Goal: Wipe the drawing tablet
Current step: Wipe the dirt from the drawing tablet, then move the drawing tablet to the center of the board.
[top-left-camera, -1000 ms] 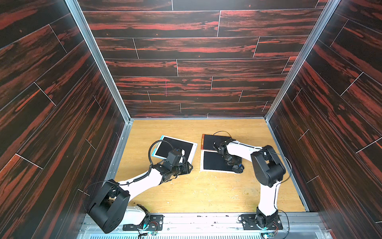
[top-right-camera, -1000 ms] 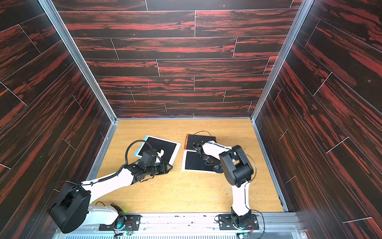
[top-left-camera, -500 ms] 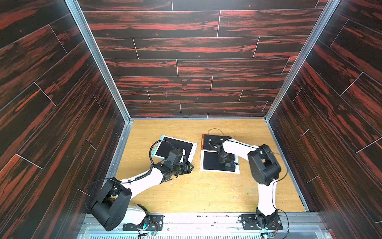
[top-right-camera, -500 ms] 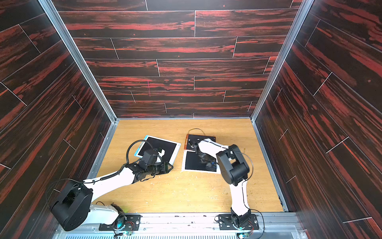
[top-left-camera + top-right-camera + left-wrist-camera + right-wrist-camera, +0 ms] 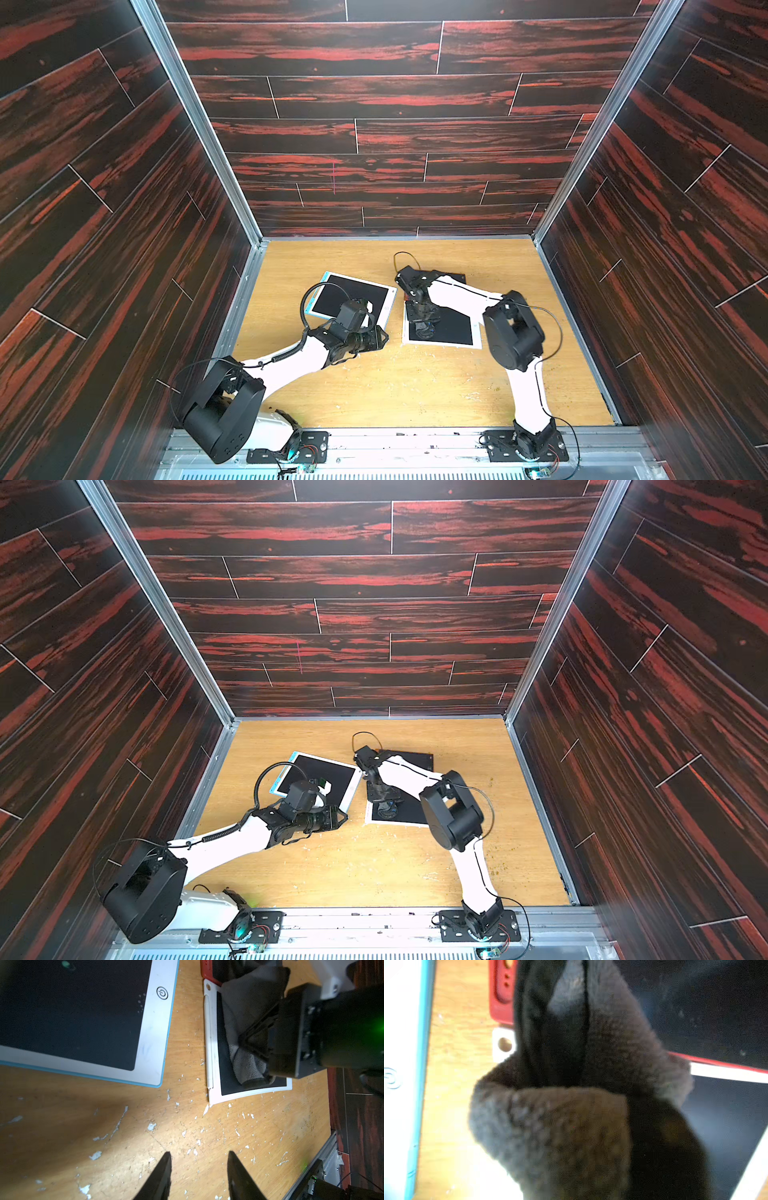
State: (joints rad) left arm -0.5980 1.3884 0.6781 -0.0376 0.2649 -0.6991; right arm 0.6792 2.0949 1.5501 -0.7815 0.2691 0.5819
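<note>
Dark, red-streaked plank walls (image 5: 395, 95) closed in three sides of a pale wooden bench (image 5: 415, 386), whose surface was dotted with white flecks (image 5: 95, 1155).

Three tablets lay toward the far half of the bench. A blue-edged tablet (image 5: 365, 291) with a dark screen sat on the left, turned at an angle. A red-edged tablet (image 5: 455, 277) lay farthest back on the right. The white-framed drawing tablet (image 5: 453, 330) lay just in front of the red one, and their edges met or overlapped in the right wrist view. It sat near the blue-edged tablet, with a strip of bare bench between them.

A grey cloth (image 5: 247, 1012) was bunched on the dark screen of the white-framed drawing tablet, toward its left side. The right tool (image 5: 420, 322) pointed down onto that screen, its jaws closed tight on the cloth, which bulged around them in the right wrist view (image 5: 560, 1126).

The left tool (image 5: 199, 1154) hung over bare bench near the front corner of the blue-edged tablet, its jaws partly apart and gripping nothing.

A white stylus (image 5: 208, 1043) sat in the left edge of the white frame.
</note>
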